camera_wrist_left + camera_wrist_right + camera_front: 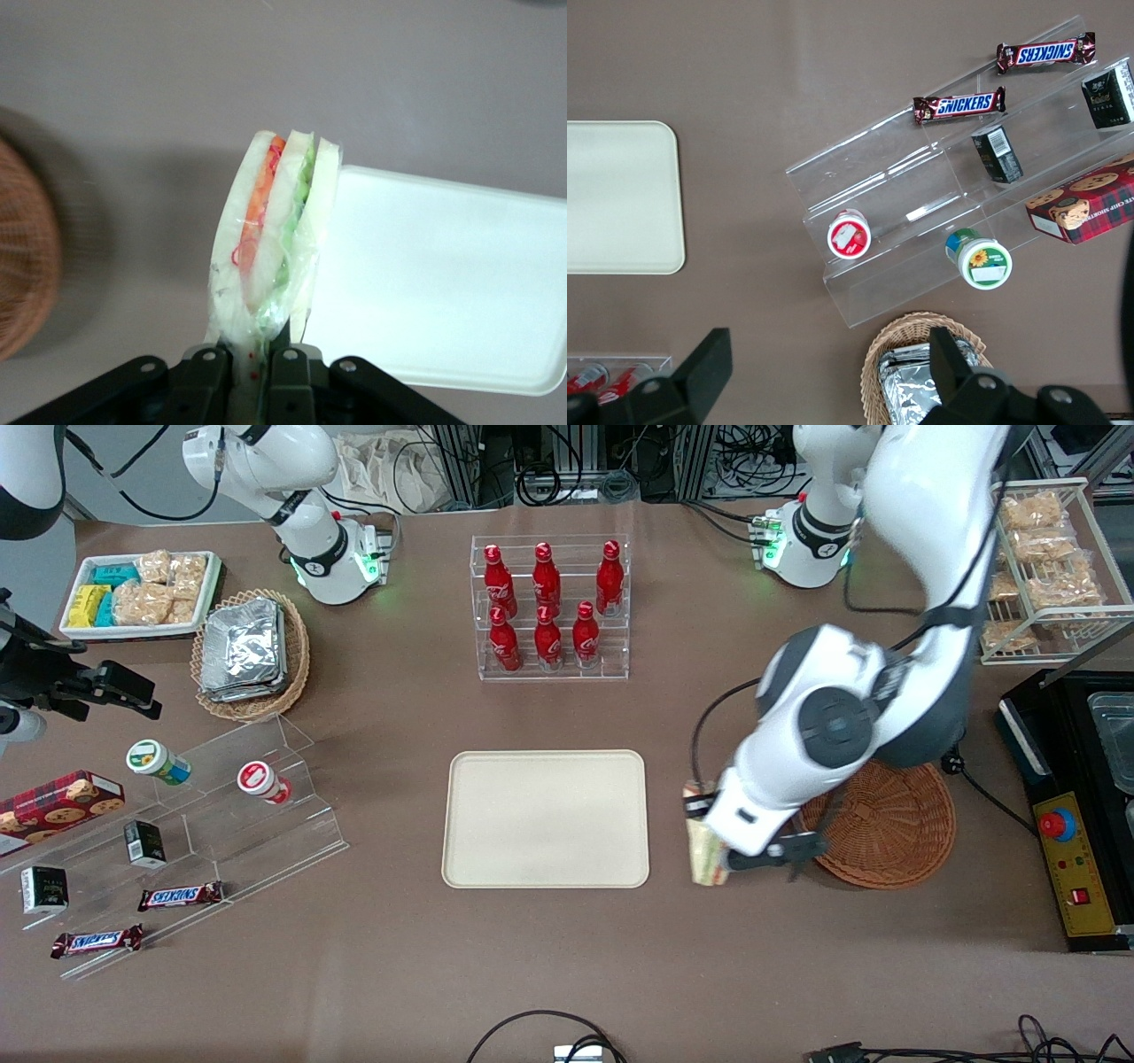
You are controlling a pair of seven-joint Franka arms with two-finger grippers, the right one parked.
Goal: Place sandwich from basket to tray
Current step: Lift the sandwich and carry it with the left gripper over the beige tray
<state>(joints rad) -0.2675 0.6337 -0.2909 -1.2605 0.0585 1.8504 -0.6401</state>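
Sandwich (pixel 270 239) hangs pinched at its wrapped tip by my gripper (pixel 709 856), fingers closed on it, above the counter between basket (pixel 886 824) and tray (pixel 546 818). I judge the slick wrap could slip, dropping it short of the tray's rim.

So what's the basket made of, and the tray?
The basket looks like woven wicker, reddish-brown with ridged rings. The tray seems to be smooth matte plastic, cream, though that's a guess. The gripper holds the sandwich between them.
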